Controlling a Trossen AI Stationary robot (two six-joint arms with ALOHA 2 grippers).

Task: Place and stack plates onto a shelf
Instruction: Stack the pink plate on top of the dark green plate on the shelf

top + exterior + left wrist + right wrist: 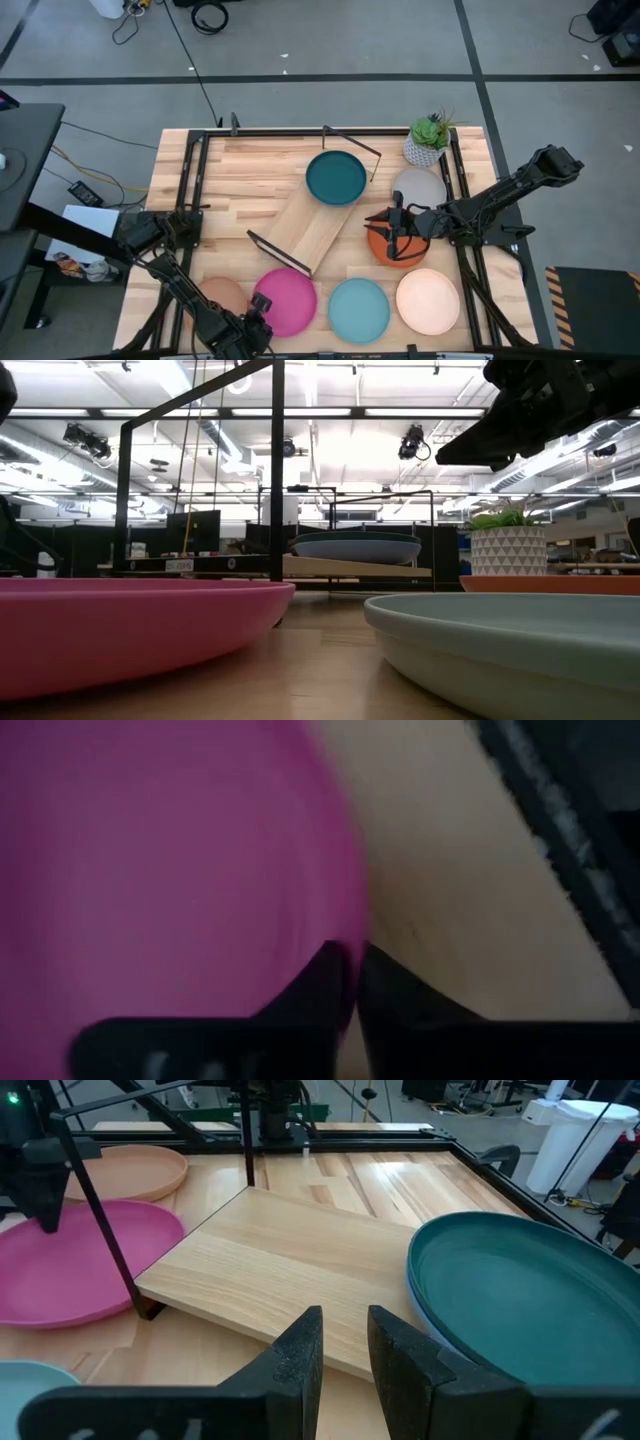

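- The left hand sits low at the near edge of the surface, its fingers nearly together with only a thin slit between them, at the rim of the pink plate; I cannot tell whether the rim is pinched in that slit.
- Just beside that hand, on its outer side, lies the tan plate.
- On the pink plate's other side, along the same near row, lie the light teal plate and then the cream plate, each flat on the surface and apart from its neighbours.
- The right hand hangs above the orange plate, fingers a narrow gap apart and holding nothing.
- Straight ahead of the right hand is the shelf, a light wooden plank lying slantwise across the middle of the surface with black wire frames at its ends.
- The dark teal plate rests on the shelf's far end; the near end of the plank is bare.
- Just behind the right hand lies the grey plate, partly hidden by the arm.
- Beyond the grey plate, at the far corner, stands a small potted plant in a white patterned pot.
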